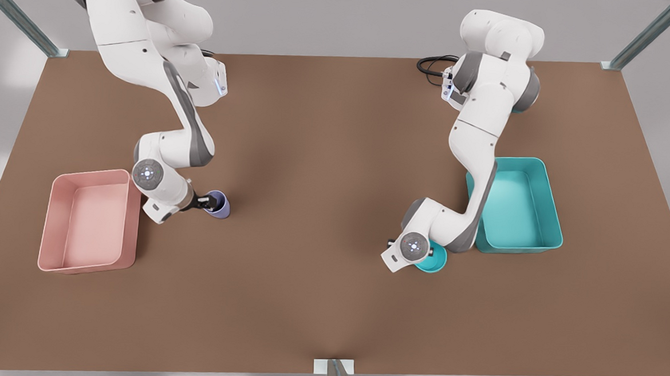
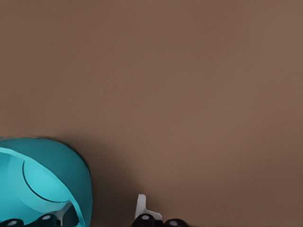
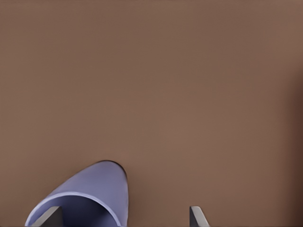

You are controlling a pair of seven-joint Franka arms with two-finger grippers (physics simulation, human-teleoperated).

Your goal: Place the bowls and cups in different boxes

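The small round teal bowl [image 1: 433, 263] lies under the left gripper [image 2: 102, 220], whose fingers straddle its rim unclosed. The lavender tapered cup [image 1: 219, 204] is likewise straddled, ungripped, by the right gripper [image 1: 207, 202]. Nothing has yet been placed in the pale pink rectangular tub [image 1: 58, 219] or the teal tub [image 1: 546, 205].

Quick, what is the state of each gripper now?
Left gripper: at the teal bowl, fingers astride its rim, open.
Right gripper: at the purple cup, fingers astride its wall, open.

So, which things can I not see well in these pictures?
- Bowl: in the front view the left arm's wrist covers most of it; the left wrist view's edge cuts it off.
- Left gripper, at the bowl: its grip is cut off by the left wrist view's edge.
- Right gripper, open astride the cup wall: contact is cut off by the right wrist view's edge.
- Teal box: the left arm hides one side.
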